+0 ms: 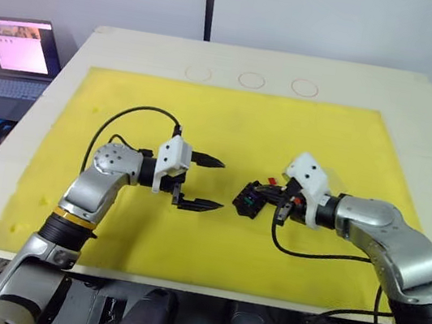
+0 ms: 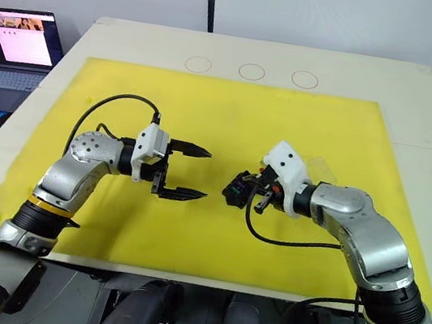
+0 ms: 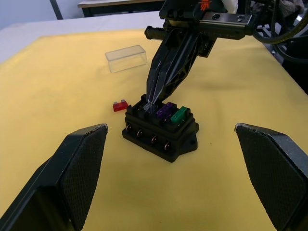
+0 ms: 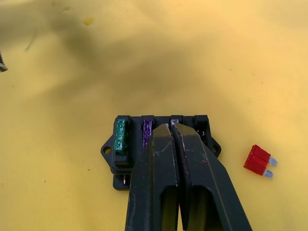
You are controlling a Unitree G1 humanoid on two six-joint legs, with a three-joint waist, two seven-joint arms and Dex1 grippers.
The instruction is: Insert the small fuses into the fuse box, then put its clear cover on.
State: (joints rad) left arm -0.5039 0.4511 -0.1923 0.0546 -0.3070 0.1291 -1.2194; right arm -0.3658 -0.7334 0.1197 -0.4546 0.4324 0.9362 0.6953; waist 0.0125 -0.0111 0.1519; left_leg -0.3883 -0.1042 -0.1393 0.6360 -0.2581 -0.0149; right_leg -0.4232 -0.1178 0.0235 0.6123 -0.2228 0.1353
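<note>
The black fuse box [image 3: 161, 132] lies on the yellow mat [image 1: 230, 123], a little right of centre. A green fuse [image 3: 179, 115] and a purple fuse [image 3: 165, 109] sit side by side in its slots. My right gripper [image 3: 151, 106] is shut on a greyish fuse [image 3: 148, 108], its tips at the third slot on top of the box [image 4: 132, 144]. A red fuse [image 4: 259, 160] lies loose on the mat beside the box. The clear cover [image 3: 126, 58] rests on the mat beyond it. My left gripper [image 1: 219, 185] hovers open just left of the box, holding nothing.
The mat covers most of a pale table [image 1: 422, 104] with three drawn circles [image 1: 251, 80] near its far edge. An open laptop [image 1: 16, 48] stands off the table's left side. A black cable [image 1: 308, 253] loops under my right wrist.
</note>
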